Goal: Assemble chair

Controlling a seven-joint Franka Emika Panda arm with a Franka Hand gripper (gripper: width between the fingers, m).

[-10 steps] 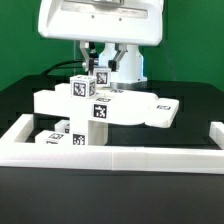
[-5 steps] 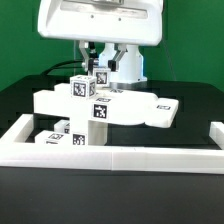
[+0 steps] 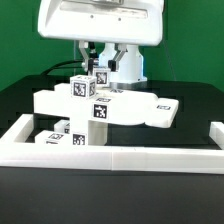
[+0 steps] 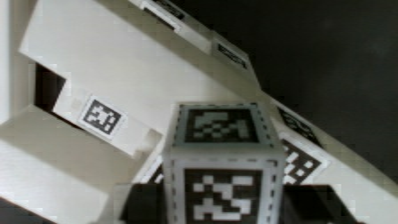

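Note:
The chair's flat white seat plate (image 3: 140, 110) is held up above the black table by an upright white part. A square white leg (image 3: 86, 90) with black-and-white tags stands upright on the plate's left part in the exterior view. My gripper (image 3: 92, 68) comes down from above and is shut on another tagged leg just behind this one. In the wrist view the leg (image 4: 221, 150) fills the space between my dark fingers (image 4: 150, 205), with the seat plate (image 4: 107, 80) behind it. More tagged white parts (image 3: 62, 136) lie under and in front of the plate.
A long low white border wall (image 3: 120, 155) runs along the front and up both sides of the work area. The robot's white body (image 3: 100, 20) hangs above the parts. A green backdrop stands behind.

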